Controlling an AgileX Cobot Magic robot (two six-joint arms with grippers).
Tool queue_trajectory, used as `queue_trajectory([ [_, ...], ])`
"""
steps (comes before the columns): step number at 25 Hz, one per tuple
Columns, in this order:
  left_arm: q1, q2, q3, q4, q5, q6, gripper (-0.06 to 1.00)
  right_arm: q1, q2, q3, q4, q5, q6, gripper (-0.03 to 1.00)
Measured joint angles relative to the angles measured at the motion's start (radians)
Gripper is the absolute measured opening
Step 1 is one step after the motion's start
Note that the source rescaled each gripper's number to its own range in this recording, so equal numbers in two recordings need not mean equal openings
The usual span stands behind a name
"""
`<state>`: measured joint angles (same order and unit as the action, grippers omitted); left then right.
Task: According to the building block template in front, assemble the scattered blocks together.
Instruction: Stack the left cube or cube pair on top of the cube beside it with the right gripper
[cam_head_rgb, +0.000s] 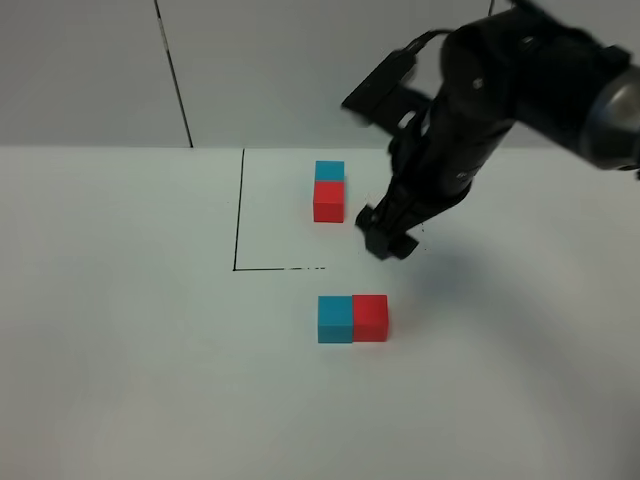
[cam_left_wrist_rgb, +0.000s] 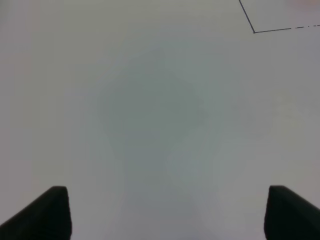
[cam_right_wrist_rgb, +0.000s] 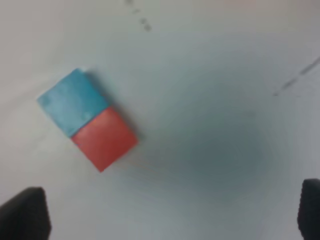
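A white table (cam_head_rgb: 120, 350) carries a drawn outline (cam_head_rgb: 238, 210). The right gripper (cam_head_rgb: 388, 238) hangs spread wide and empty to the right of the template (cam_head_rgb: 329, 190), which is inside the outline; the blocks (cam_head_rgb: 352, 318) touch side by side just outside it. The left gripper (cam_left_wrist_rgb: 162, 215) is parted and empty. The blocks look light, rigid and matte; grip them on opposite flat faces.

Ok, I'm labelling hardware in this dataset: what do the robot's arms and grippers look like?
The right arm is glossy black with rounded housings and a grey band. A black boxy module with a thin cable sits on it. The right gripper is black and blocky. The left gripper shows only two black wedge-shaped fingertips. No markings visible.
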<state>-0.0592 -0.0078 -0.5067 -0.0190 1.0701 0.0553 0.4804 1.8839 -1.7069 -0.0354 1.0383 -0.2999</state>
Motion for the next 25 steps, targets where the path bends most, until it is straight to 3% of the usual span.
queue_trajectory([
  [7, 0.0, 0.0, 0.0, 0.0, 0.0, 0.0, 0.69, -0.112, -0.345, 0.372, -0.176, -0.307, 0.41, 1.0],
  [13, 0.0, 0.0, 0.0, 0.0, 0.0, 0.0, 0.69, -0.119, -0.61, 0.719, -0.31, -0.489, 0.723, 1.0],
  [18, 0.0, 0.0, 0.0, 0.0, 0.0, 0.0, 0.69, -0.119, -0.757, 0.906, -0.377, -0.576, 0.87, 1.0],
  [25, 0.0, 0.0, 0.0, 0.0, 0.0, 0.0, 0.69, -0.119, -0.82, 0.995, -0.402, -0.59, 0.91, 1.0],
])
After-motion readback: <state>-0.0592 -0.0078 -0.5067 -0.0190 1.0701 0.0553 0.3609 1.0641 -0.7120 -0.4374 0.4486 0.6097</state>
